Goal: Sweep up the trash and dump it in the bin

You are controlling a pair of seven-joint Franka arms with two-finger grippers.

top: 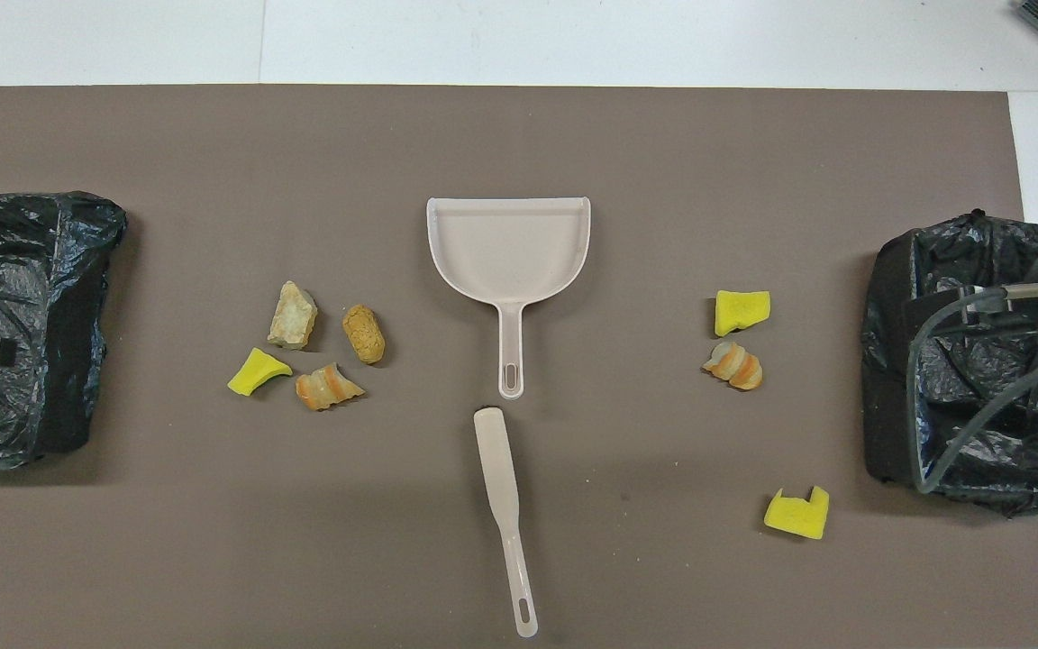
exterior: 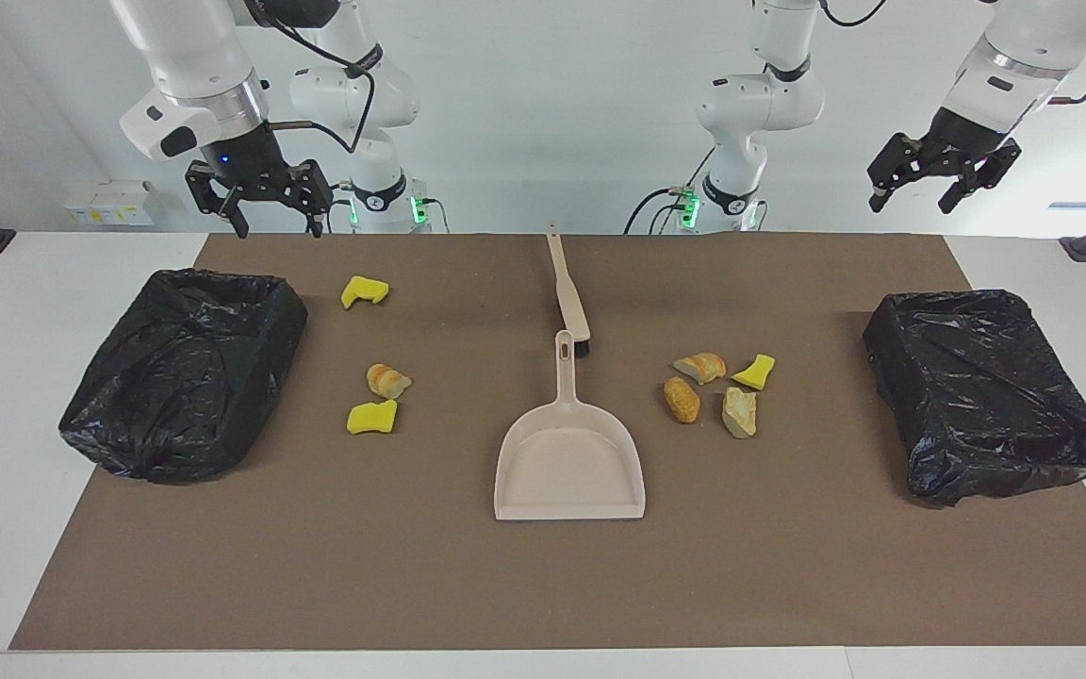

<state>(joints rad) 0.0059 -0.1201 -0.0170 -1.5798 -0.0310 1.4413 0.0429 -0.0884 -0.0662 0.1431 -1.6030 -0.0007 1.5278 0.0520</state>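
Dustpan (exterior: 569, 462), brush (exterior: 567, 294) untouched, all trash (exterior: 687, 371) unswept on mat; left gripper (exterior: 941, 177) and right gripper (exterior: 262, 196) hang open, empty.

No text, label, brand, number or sign can be read anywhere in either view.
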